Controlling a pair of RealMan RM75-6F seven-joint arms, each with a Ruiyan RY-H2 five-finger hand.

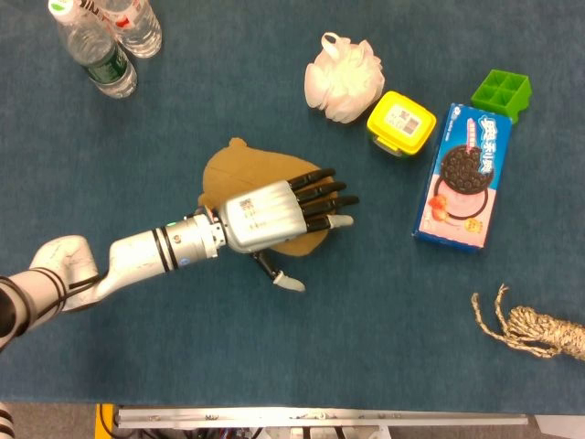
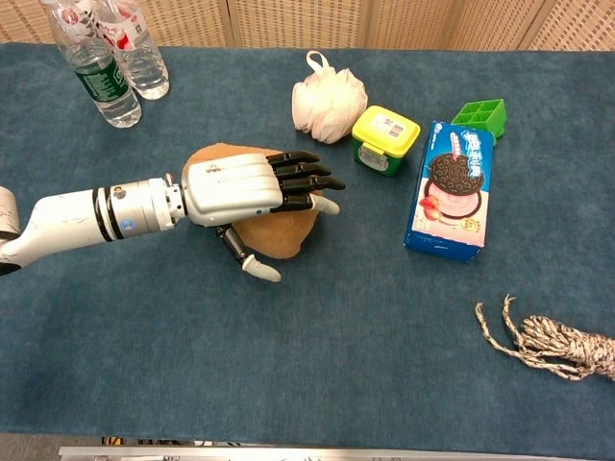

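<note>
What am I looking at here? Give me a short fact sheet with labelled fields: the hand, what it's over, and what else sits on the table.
Left hand: fingers spread flat over the brown bread-like lump; contact unclear
Right hand: not in view
Surface: blue cloth-covered table
Behind the lump: white mesh bath puff, yellow-lidded box
Far side: blue cookie box, green ice tray, coiled rope
Back corner: two clear water bottles
</note>
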